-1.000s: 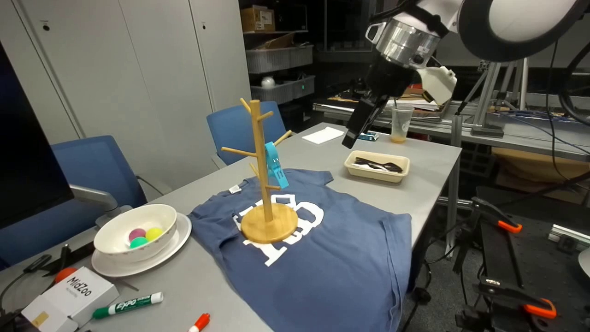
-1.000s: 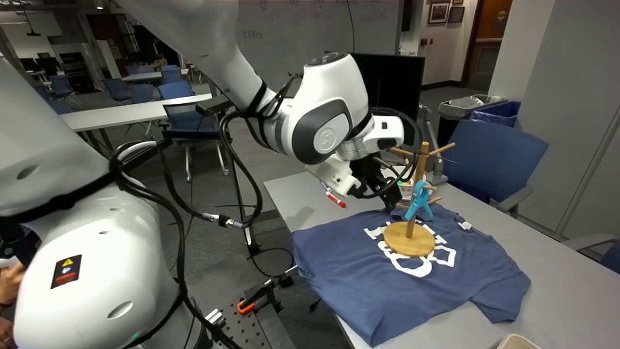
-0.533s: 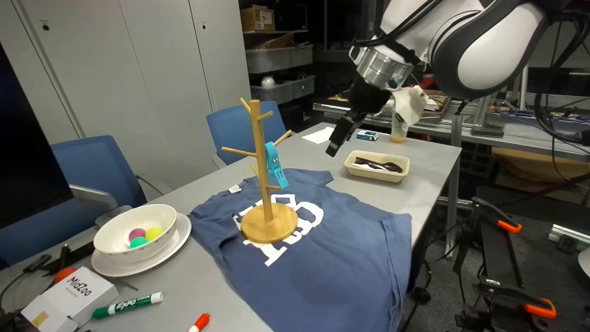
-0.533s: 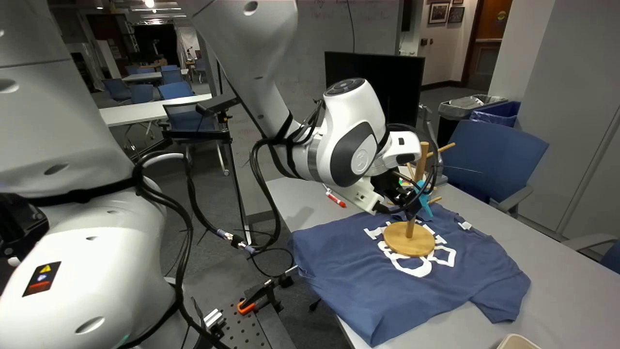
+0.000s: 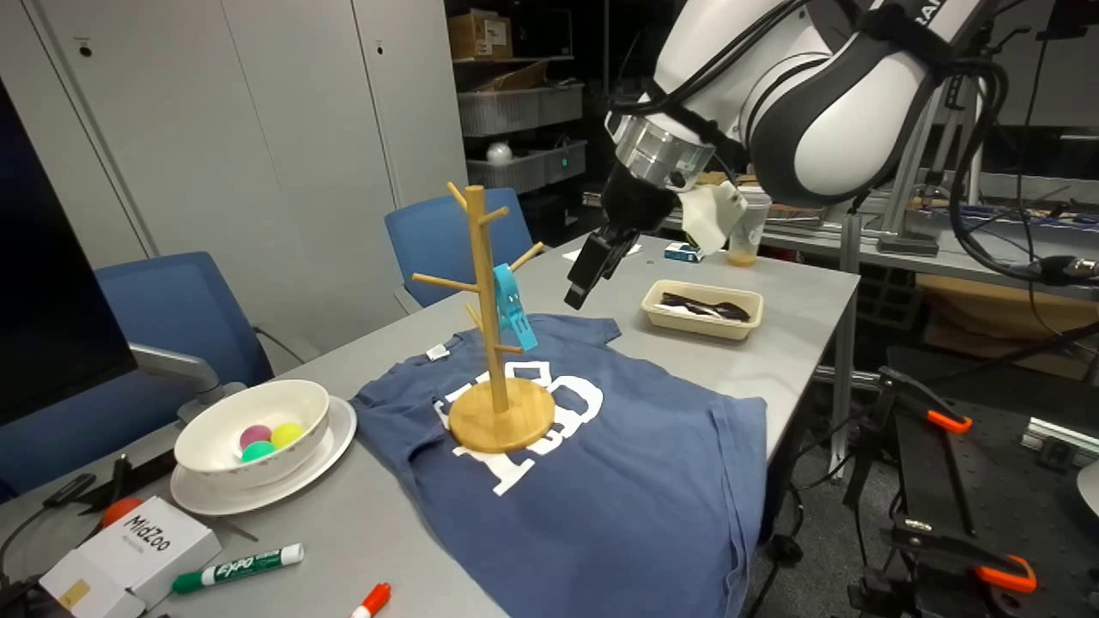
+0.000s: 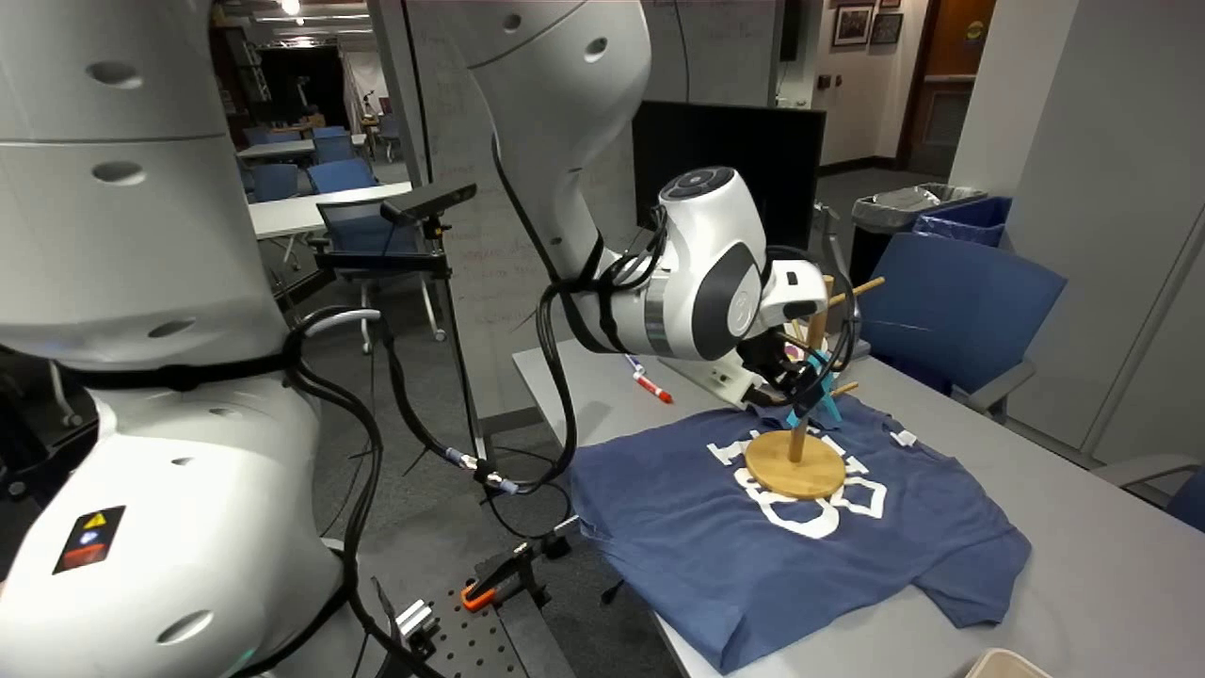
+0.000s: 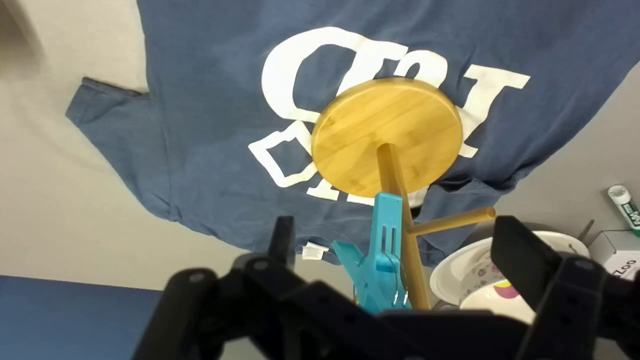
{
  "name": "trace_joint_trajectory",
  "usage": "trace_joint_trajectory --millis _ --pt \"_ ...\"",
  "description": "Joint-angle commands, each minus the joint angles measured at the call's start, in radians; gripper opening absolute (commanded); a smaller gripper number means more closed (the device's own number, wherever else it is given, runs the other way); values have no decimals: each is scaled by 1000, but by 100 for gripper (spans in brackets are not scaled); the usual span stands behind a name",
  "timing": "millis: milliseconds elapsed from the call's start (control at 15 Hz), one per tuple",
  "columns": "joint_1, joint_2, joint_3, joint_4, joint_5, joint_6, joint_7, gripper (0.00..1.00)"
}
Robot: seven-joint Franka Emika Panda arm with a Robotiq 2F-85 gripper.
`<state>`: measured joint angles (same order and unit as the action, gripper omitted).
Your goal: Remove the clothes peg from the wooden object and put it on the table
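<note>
Taking the base of the one wooden stand as the clock's centre in an exterior view, a single orange ball and one white box lie toward eight o'clock on the light grey table. One green marker lies just beside the box, also toward eight. At nine, one white bowl sits on a white plate, with three balls showing in it: a purple ball, a green ball and a yellow ball. At seven is one red-capped marker, cut by the frame's edge. The stand, six branches visible, rises upright from one dark blue shirt. The one teal clothes peg hangs on one branch, at twelve o'clock from the base, its two handles pointing down toward five. The gripper, toward one o'clock, tilts down and is apart from the peg in that view; the wrist view shows it released, its two fingers spread wide, peg and pole appearing between them. At two, one shallow tray holds dark cutlery too overlapped to count, and one clear cup stands beyond it, likewise toward two, with one small blue-and-white packet near it.
</note>
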<state>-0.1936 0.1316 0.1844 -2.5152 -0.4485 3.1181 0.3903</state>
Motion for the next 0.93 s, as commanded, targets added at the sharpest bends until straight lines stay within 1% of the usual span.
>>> trace_joint_trajectory --millis 0,267,400,600,867 --pt "8 23 0 15 0 0 8 100" --pt "23 82 0 51 0 0 19 100" --pt "58 92 -49 70 -33 -3 46 100" --pt "136 118 -161 110 -97 25 97 100" --pt "216 160 -247 168 -126 37 156 100"
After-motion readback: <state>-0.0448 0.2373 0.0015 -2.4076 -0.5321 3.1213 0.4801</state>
